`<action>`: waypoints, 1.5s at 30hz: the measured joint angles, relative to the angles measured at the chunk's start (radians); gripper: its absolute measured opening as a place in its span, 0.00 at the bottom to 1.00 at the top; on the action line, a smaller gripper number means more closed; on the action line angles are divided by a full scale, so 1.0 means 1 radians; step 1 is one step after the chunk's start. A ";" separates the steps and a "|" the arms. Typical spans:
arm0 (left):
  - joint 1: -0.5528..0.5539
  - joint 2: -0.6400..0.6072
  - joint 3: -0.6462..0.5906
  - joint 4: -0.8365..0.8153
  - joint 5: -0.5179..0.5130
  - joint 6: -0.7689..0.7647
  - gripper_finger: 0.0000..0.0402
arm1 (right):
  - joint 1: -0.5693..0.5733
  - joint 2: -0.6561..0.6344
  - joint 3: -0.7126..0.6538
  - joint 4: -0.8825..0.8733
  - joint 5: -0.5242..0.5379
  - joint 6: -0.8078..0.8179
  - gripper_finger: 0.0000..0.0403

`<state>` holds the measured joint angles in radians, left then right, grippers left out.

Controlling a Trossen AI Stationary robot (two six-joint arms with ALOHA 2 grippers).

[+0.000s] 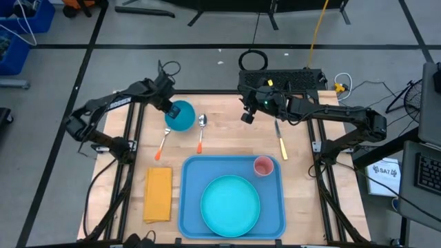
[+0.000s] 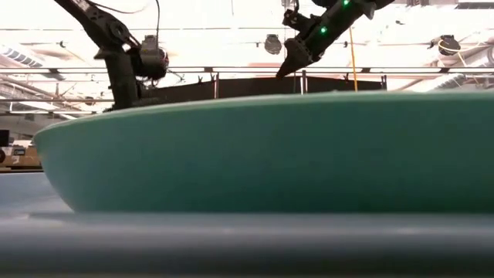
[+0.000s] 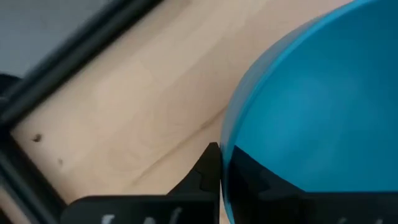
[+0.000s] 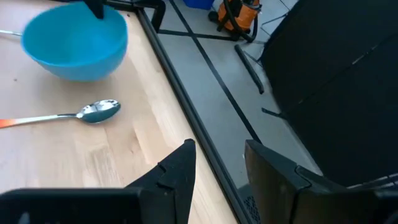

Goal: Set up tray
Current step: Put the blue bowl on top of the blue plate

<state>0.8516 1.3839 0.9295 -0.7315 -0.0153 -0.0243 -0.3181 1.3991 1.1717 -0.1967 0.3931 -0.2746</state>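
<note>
Two arms of mine reach over the wooden table (image 1: 227, 148), seen from above. My left gripper (image 1: 170, 110) sits at the far left part of the table, its fingers pinched onto the rim of a blue bowl (image 1: 182, 116); the left wrist view shows one dark finger (image 3: 208, 174) outside the wall of the bowl and the other seen darkly through it from inside. My right gripper (image 1: 248, 116) hangs above the far middle of the table, near the back edge, with its jaws parted to a middling gap and nothing between them, as the right wrist view confirms (image 4: 217, 168).

The tray (image 1: 193, 172), blue and rectangular, lies at the near middle of the table. On it rest a round turquoise plate (image 1: 230, 204), covering about a third of its floor, and a small pink cup (image 1: 263, 166) in its far right corner. In the low view the plate (image 2: 262, 154) spans nearly the whole width of the picture.

Just beside the bowl on the table lie a spoon (image 1: 201, 131) with an orange handle and, on the bowl's other side, an orange-handled utensil (image 1: 162, 143) whose head I cannot make out. A knife with a yellow handle (image 1: 280, 141) lies to the right of the tray's far end. A folded yellow napkin (image 1: 158, 195) lies just left of the tray.
</note>
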 joint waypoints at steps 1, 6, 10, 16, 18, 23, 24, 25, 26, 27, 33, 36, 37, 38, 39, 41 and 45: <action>-0.008 -0.026 0.000 0.000 0.008 -0.002 0.02 | -0.004 0.000 0.000 0.000 0.000 0.000 0.33; -0.086 -0.157 0.000 -0.024 0.094 -0.041 0.02 | -0.018 0.000 0.000 0.000 0.000 0.001 0.33; -0.207 -0.250 0.000 -0.028 0.104 -0.093 0.02 | -0.030 -0.010 0.000 -0.001 -0.001 0.001 0.33; -0.411 -0.314 0.000 -0.023 0.112 -0.208 0.02 | -0.038 -0.039 0.000 0.005 -0.001 0.001 0.33; -0.485 -0.313 0.000 -0.017 0.096 -0.242 0.02 | -0.042 -0.059 0.000 0.002 0.000 0.001 0.33; -0.644 -0.258 0.000 0.061 0.102 -0.248 0.02 | -0.044 -0.099 0.000 0.002 0.002 0.001 0.33; -0.672 -0.243 0.000 0.092 0.113 -0.248 0.02 | -0.044 -0.107 0.000 0.004 0.002 0.004 0.33; -0.698 -0.229 0.000 0.119 0.127 -0.248 0.02 | -0.044 -0.115 0.000 0.005 0.002 0.011 0.33; -0.723 -0.214 0.000 0.146 0.141 -0.247 0.02 | -0.043 -0.122 0.000 0.001 0.002 0.019 0.33; -0.747 -0.195 0.008 0.165 0.155 -0.247 0.02 | -0.043 -0.126 0.000 -0.003 0.002 0.025 0.33; -0.870 -0.057 0.141 0.166 0.153 -0.240 0.02 | -0.046 -0.137 0.000 -0.013 0.002 0.039 0.33; -0.919 0.034 0.254 0.098 0.156 -0.210 0.02 | -0.049 -0.138 0.000 -0.024 0.000 0.057 0.33; -0.935 0.064 0.291 0.068 0.156 -0.198 0.02 | -0.049 -0.138 0.000 -0.028 0.000 0.060 0.33; -0.947 0.096 0.327 0.036 0.156 -0.185 0.02 | -0.049 -0.138 0.000 -0.029 0.000 0.062 0.33; -0.959 0.128 0.363 0.011 0.156 -0.172 0.02 | -0.049 -0.138 0.000 -0.029 0.000 0.065 0.33; -0.978 0.189 0.423 -0.020 0.156 -0.153 0.02 | -0.049 -0.140 0.000 -0.030 0.000 0.065 0.33; -0.997 0.307 0.500 -0.049 0.186 -0.125 0.02 | -0.049 -0.143 0.000 -0.029 -0.001 0.065 0.33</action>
<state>-0.1454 1.6910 1.4295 -0.7807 0.1704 -0.1494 -0.3668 1.2560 1.1717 -0.2253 0.3926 -0.2096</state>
